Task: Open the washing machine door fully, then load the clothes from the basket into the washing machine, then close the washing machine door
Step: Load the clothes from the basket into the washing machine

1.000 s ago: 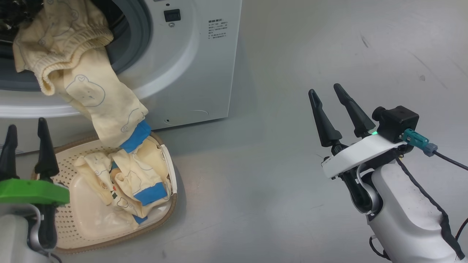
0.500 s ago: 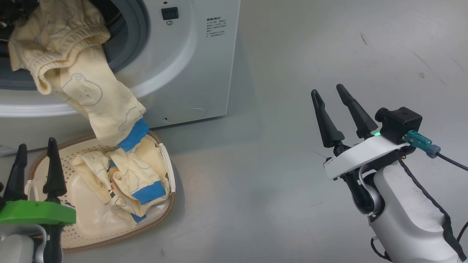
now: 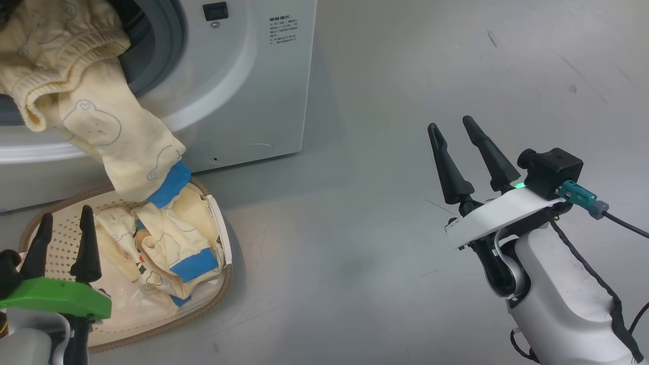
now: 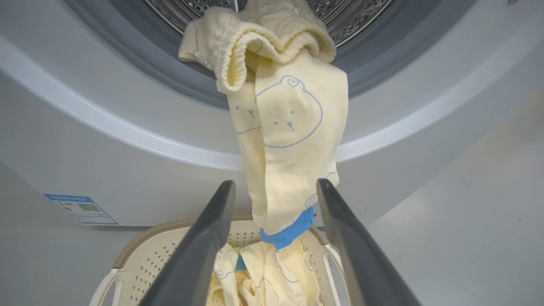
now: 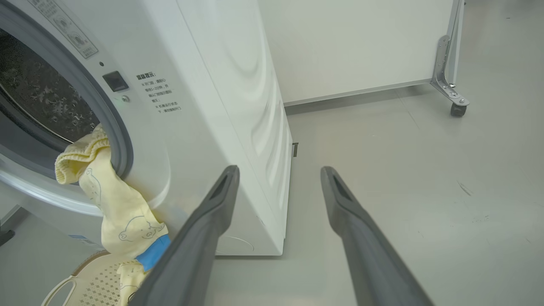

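Clothes (image 3: 172, 243) lie in basket (image 3: 63, 246) just right of left claw (image 3: 67, 212)

There, the left pincer (image 3: 67, 212) showed a green mount (image 3: 56, 301) under tapered black fingers (image 3: 87, 248); the right pincer (image 3: 449, 123) had a white mount (image 3: 499, 213), black camera block (image 3: 550, 171), teal connector (image 3: 575, 192) and a black cable (image 3: 626, 225).

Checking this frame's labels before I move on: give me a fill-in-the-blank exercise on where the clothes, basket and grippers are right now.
1. A cream garment hangs half out of the washing machine, and its cuff is coloured ____.
2. The other clothes lie in the ____ below it.
3. The left gripper and the right gripper both stand ____, holding nothing.
Missing words: blue; basket; open.
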